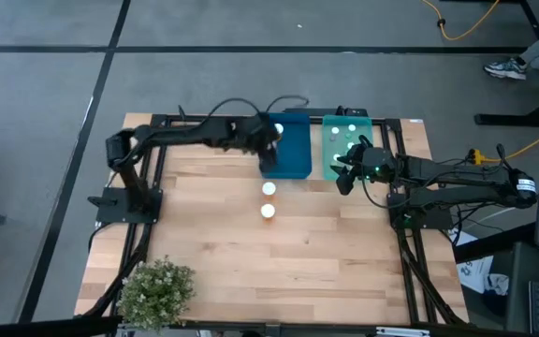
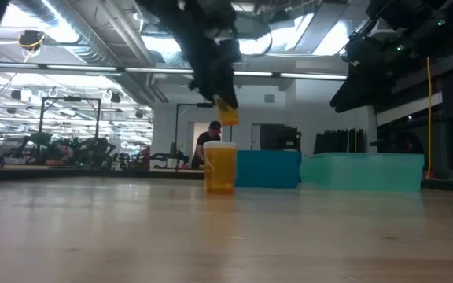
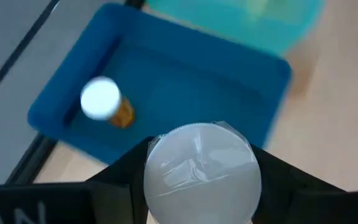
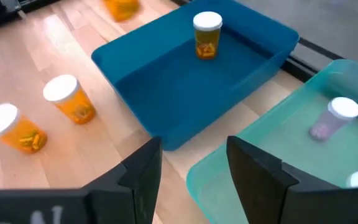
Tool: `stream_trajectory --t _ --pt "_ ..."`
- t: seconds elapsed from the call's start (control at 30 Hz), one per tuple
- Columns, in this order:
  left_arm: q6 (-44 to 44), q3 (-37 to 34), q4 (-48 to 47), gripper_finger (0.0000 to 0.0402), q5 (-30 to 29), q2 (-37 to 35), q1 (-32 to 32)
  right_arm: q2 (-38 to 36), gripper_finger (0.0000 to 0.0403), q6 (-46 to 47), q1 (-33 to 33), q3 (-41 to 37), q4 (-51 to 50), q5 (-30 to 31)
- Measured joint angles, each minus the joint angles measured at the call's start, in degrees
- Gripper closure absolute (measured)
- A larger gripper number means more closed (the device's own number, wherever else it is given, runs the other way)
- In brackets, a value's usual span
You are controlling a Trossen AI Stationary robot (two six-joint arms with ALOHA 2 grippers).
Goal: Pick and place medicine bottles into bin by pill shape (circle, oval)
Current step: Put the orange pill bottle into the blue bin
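Fingers of our left gripper squeeze tight on an amber bottle, held over the blue tray. One amber bottle already stands inside that tray. Our right gripper waits with its fingers apart, beside the blue tray by the green tray. Two more amber bottles stand near the blue tray. We judge the drop comes next: lower, then let go. We can read no writing.
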Motion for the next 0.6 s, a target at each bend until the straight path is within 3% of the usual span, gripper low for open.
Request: stream_trajectory --t 0.3,0.6 --pt "0.34 8.88 -1.43 0.0222 6.78 14.04 6.07 0.0 0.022 -1.78 -0.34 0.0 1.6 0.43" --pt "0.56 13.26 -3.62 0.0222 6.56 20.81 6.32 0.0 0.022 -2.17 -0.33 0.0 1.16 0.35"
